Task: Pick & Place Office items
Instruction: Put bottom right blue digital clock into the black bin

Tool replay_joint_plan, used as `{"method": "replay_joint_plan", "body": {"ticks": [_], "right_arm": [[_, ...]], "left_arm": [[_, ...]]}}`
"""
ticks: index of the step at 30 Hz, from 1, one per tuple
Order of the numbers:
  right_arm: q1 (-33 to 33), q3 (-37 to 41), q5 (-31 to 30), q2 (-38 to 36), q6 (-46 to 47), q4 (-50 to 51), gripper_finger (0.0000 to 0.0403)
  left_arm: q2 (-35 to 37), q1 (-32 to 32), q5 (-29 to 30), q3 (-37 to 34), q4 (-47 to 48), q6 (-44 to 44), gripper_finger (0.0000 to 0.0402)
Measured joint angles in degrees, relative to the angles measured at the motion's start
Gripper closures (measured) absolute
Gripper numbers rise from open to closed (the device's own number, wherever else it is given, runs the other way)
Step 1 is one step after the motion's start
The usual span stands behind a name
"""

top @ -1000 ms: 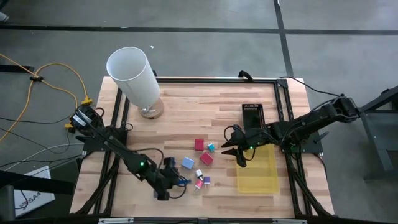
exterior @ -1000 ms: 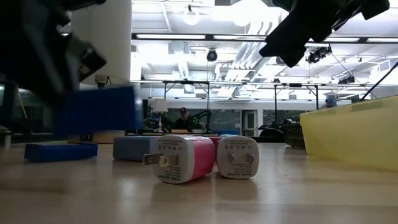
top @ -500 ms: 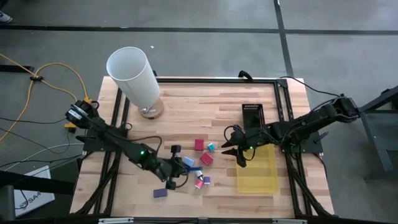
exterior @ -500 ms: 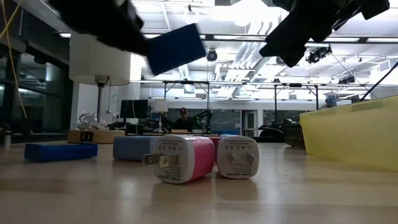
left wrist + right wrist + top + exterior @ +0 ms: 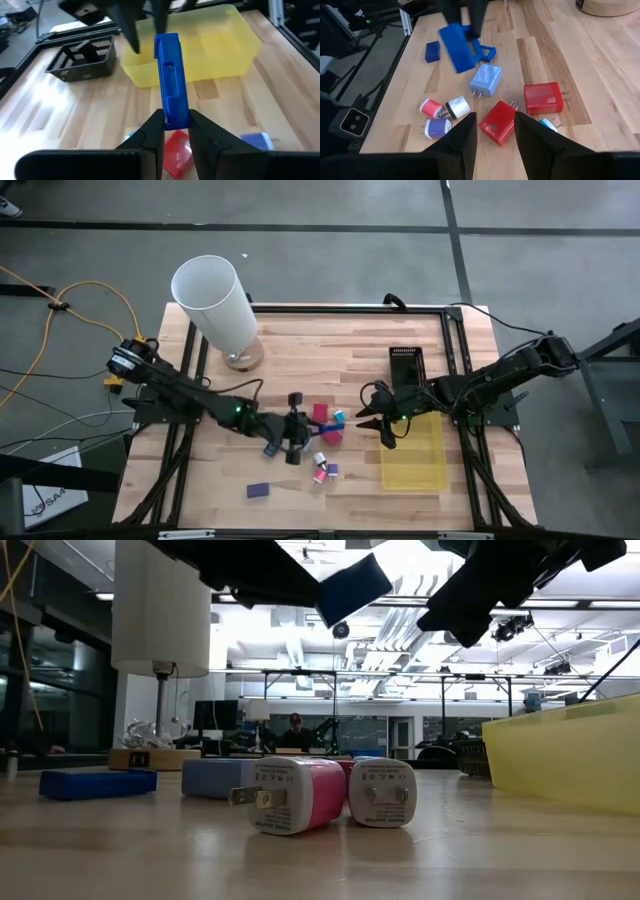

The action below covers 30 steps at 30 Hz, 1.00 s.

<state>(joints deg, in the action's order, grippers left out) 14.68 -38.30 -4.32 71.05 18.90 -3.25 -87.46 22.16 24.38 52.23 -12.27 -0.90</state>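
items (image 5: 325, 442) mid-table — tray (image 5: 413, 455) right of them | cylinder (image 5: 215, 305) behind-left

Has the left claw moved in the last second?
Yes. In the high view the left claw, shut on a flat blue plastic block, has swung away from the table's near edge toward the yellow translucent tray.

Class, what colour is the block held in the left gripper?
Blue block, clearest in the left wrist view.

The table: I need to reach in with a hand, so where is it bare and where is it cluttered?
Bare wood lies between the white cylinder and the black basket, and along the near edge around the lone dark blue block. The middle is crowded: chargers, the left gripper holding a blue piece, the right gripper and the yellow tray.
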Motion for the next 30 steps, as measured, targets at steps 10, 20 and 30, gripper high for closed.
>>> {"method": "replay_joint_plan", "body": {"ticks": [10, 20, 30], "right_arm": [[0.0, 0.0, -0.2, 0.0, -3.9, -0.3, 0.0285], [0.0, 0.0, -1.7, 0.0, -10.6, -6.4, 0.0285], [0.0, 0.0, -1.7, 0.0, -11.7, -6.7, 0.0285]], "left_arm": [[0.0, -1.5, -0.3, 0.0, -2.5, -0.4, 0.034], [0.0, -1.5, -0.4, 0.0, -4.9, 1.4, 0.034], [0.0, -3.8, -0.4, 0.0, -8.0, 1.6, 0.034]]}}
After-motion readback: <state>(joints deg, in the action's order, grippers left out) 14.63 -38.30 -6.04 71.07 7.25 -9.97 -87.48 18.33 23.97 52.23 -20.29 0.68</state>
